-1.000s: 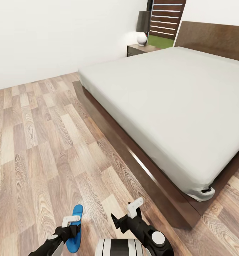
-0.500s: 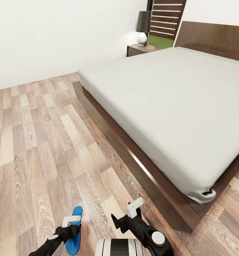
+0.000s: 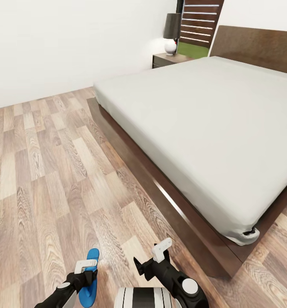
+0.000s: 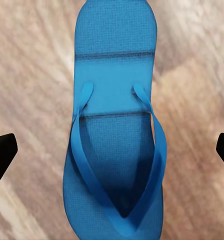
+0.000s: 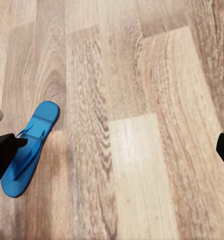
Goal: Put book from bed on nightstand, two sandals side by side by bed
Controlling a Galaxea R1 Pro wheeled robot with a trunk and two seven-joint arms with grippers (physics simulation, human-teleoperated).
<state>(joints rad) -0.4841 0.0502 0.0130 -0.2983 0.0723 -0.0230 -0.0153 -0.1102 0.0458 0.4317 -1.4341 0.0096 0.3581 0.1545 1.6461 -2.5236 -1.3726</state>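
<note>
1. Sandal [image 4: 114,135]: flat on the floor [image 3: 45,171], near the bed [image 3: 203,124] foot corner.
2. Left gripper [image 3: 86,268]: above the sandal, jaws spread wide either side, holding nothing.
3. Right gripper [image 3: 154,256]: jaws wide apart, empty, over bare floor.

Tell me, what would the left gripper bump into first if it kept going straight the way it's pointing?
Probably the blue sandal. It lies on the wood floor right between the left gripper's open fingers, though how far off is unclear.
</note>
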